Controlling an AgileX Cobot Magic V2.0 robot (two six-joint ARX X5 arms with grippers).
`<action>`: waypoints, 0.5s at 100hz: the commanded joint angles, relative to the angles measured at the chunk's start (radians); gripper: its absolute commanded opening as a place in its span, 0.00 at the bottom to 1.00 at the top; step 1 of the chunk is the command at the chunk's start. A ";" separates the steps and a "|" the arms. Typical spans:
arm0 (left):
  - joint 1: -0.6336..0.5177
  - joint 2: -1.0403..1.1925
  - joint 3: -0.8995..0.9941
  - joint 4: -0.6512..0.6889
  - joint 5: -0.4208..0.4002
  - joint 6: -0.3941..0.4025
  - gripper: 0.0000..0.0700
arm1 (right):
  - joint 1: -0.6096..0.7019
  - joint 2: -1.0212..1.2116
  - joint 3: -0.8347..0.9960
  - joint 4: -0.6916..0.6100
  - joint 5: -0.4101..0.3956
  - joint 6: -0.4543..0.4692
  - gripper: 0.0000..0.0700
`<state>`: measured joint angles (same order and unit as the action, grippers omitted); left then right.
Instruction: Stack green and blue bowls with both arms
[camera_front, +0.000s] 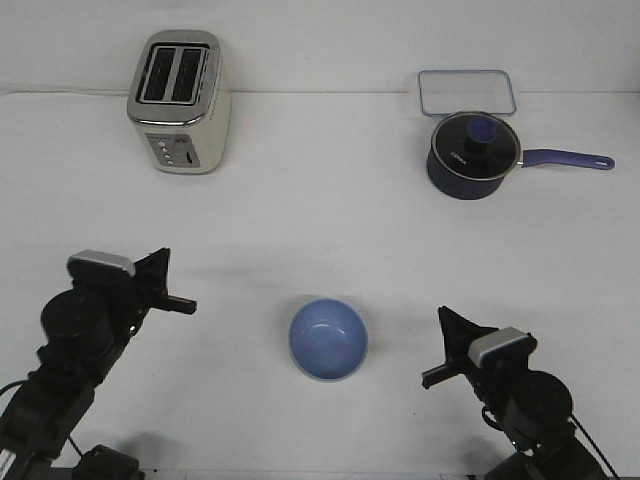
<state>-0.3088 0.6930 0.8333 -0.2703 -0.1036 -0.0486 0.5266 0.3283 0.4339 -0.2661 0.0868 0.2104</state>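
Observation:
One light blue bowl (328, 340) stands upright on the white table (320, 220) near the front, midway between the two arms. A pale edge shows around its rim; I cannot tell if the green bowl sits under it, and no separate green bowl is in view. My left gripper (176, 282) is to the bowl's left, held above the table, its fingers shut and empty. My right gripper (438, 350) is to the bowl's right, fingers almost shut and empty. Neither touches the bowl.
A cream and silver toaster (180, 102) stands at the back left. A dark navy lidded saucepan (474, 154) with its long handle pointing right stands at the back right, with a clear shallow container (466, 92) behind it.

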 joint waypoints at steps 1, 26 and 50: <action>0.016 -0.085 -0.046 0.005 -0.008 0.062 0.02 | 0.006 -0.053 0.004 -0.017 0.026 -0.042 0.00; 0.085 -0.463 -0.342 0.166 -0.009 0.076 0.02 | 0.006 -0.222 -0.003 -0.066 0.149 -0.061 0.00; 0.090 -0.537 -0.369 0.165 -0.009 0.040 0.02 | 0.006 -0.224 -0.002 -0.067 0.139 -0.031 0.00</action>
<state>-0.2184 0.1604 0.4496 -0.1223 -0.1074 0.0010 0.5274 0.1036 0.4320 -0.3393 0.2340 0.1654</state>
